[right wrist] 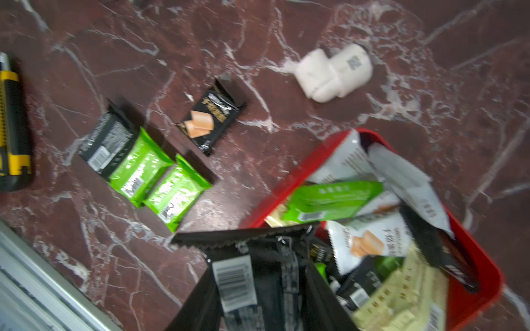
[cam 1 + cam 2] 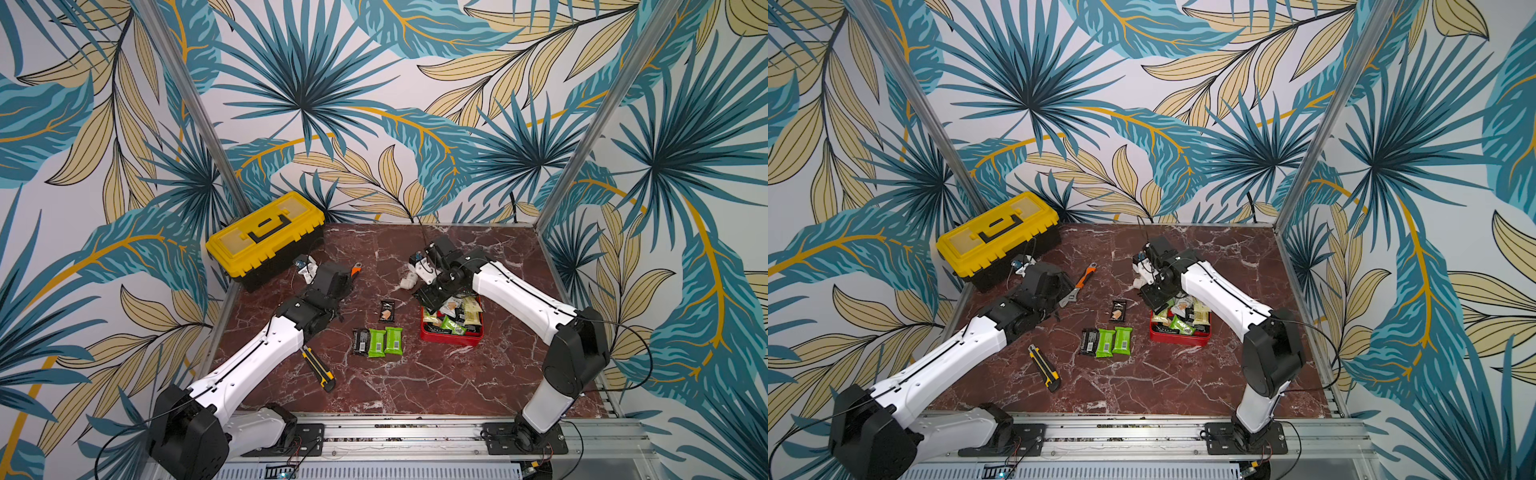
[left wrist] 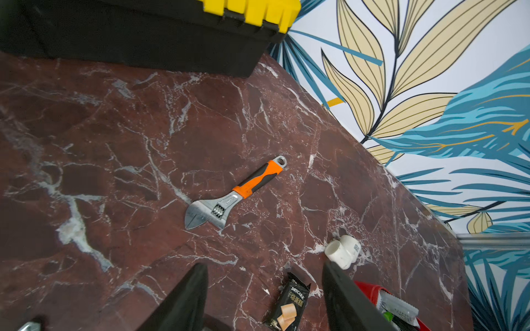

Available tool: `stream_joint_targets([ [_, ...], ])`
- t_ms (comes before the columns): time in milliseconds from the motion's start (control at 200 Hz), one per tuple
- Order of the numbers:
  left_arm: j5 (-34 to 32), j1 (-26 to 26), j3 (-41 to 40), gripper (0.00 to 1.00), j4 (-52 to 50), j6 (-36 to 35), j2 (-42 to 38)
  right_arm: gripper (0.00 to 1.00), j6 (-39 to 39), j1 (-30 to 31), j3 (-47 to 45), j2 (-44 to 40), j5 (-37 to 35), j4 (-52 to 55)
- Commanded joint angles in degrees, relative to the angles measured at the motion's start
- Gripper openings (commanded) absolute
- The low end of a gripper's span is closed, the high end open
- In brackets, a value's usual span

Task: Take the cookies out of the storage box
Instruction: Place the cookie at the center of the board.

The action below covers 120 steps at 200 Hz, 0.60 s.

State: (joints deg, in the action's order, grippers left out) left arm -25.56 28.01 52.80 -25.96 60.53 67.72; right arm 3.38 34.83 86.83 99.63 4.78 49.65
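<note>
The red storage box [image 2: 451, 337] [image 2: 1179, 338] sits right of the table's middle, heaped with green, black, cream and white cookies [image 1: 370, 240]. My right gripper [image 1: 258, 286] hangs at the box's far left corner, shut on a black cookie packet with a barcode [image 1: 243, 249] [image 2: 428, 297]. On the table left of the box lie a black packet with a biscuit picture [image 2: 386, 311] [image 3: 289, 303], a black barcode packet [image 2: 360, 341] and two green ones [image 2: 385, 341] [image 1: 160, 183]. My left gripper [image 3: 263, 266] stands open above bare table, holding nothing.
A yellow-lidded black toolbox [image 2: 266, 232] stands at the back left. An orange-handled wrench [image 3: 235, 196] [image 2: 1079, 284] lies ahead of the left gripper. A white pipe fitting [image 2: 408, 282] [image 1: 334, 74] lies behind the box. A yellow-black utility knife [image 2: 318, 368] lies by the left arm.
</note>
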Motion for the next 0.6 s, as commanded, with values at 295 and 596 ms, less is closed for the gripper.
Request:
stream_joint_targets([
  [295, -3.4, -2.6, -7.2, 0.68, -11.4, 0.2, -14.3, 0.33, -27.2, 11.7, 4.8, 10.5, -1.0, -16.1],
  [596, -1.3, -2.9, -8.2, 0.68, -16.6, -4.0, -20.7, 0.32, -50.4, 14.0, 13.0, 21.2, -8.4, -15.4],
])
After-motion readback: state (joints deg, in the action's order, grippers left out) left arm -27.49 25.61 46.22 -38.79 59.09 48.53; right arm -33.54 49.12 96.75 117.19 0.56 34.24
